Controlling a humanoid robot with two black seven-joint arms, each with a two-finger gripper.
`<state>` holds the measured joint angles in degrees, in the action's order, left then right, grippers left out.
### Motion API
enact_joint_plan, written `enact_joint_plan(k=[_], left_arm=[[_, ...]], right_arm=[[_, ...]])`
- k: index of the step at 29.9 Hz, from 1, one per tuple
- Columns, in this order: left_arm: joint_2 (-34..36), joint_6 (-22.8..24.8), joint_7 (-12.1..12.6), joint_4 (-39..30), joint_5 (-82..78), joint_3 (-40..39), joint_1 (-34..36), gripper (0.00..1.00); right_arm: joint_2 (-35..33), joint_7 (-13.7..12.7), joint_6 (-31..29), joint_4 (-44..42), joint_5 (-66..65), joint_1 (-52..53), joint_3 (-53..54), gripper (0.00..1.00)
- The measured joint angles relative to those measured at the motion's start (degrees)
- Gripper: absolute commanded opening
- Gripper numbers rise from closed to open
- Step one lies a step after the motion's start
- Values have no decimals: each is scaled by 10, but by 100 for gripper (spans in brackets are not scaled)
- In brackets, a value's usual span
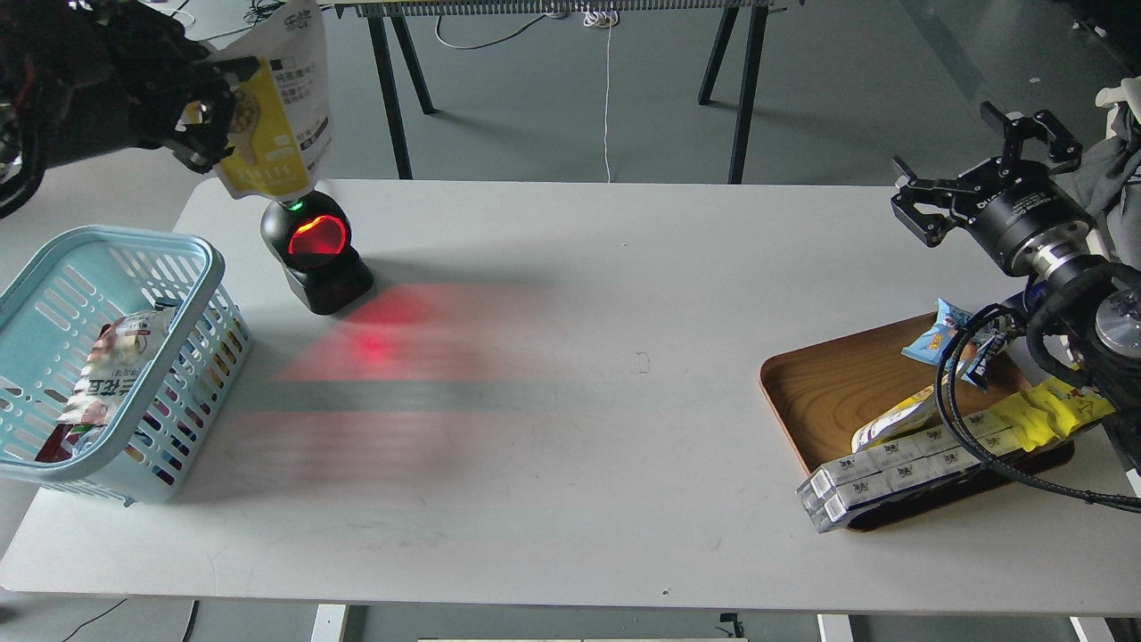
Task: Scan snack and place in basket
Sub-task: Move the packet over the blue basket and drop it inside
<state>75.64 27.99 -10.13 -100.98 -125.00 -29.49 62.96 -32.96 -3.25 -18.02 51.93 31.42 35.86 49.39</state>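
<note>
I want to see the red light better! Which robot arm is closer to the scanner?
Left. Its fingers hold the snack just above the scanner. The right fingers hang open far across the table, behind the tray.

The left gripper (212, 111) grips the snack (276, 107) just above the scanner (314, 254), whose window glows red. The basket (192, 259) sits left; the right gripper (976, 165) hangs spread behind the tray (820, 392).

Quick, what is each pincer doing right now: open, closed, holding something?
Left pincer: closed on the snack, held above the scanner.
Right pincer: open, holding nothing, behind the tray.
</note>
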Motion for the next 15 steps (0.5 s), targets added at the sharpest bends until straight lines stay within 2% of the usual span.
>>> enact_joint_plan(k=[7,15], left_arm=[[113,-7,-22,7,22,35,-5,0],[187,-112,-24,10,54,139,-6,0]], right_arm=[[0,0,0,1,0,1,-1,98],[12,0,7,0,-21,2,-2,98]])
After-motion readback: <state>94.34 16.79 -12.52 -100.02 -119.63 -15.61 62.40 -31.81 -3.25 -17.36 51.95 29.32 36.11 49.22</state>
